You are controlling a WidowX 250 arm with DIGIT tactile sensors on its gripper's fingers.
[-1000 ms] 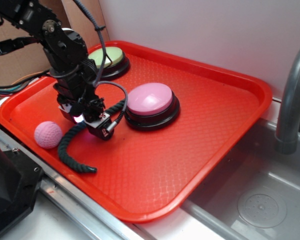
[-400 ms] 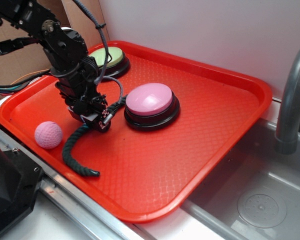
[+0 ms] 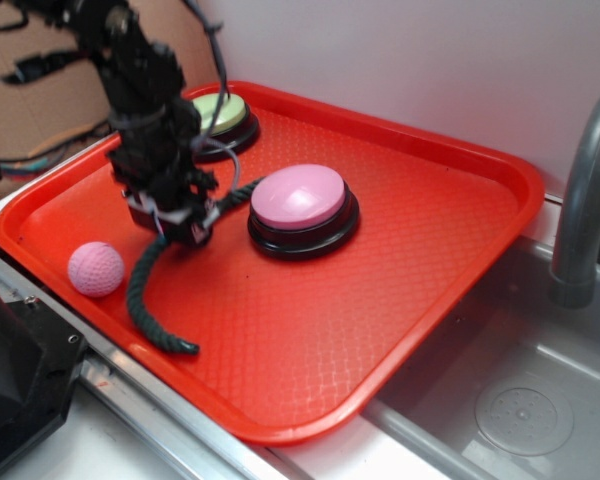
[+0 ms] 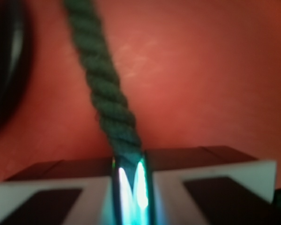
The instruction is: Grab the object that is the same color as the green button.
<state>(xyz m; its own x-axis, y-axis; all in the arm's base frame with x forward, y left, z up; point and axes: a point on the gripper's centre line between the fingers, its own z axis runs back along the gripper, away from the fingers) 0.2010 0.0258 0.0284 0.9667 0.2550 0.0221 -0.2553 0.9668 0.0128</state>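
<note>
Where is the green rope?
In the exterior view, the green rope lies on the red tray's left side, between pink ball and pink button.

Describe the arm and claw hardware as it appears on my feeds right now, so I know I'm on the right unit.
The arm is matte black and blocky, built of stacked segments, with a dark grey cable looping down its side. The claw is black with a small red mark at its tip. In the wrist view the fingers are black with pale, white-edged faces, and a green-white glow shines in the gap between them.

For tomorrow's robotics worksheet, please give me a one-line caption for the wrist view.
Close-up from the wrist: the hand shut on the dark green rope above the red tray.
</note>
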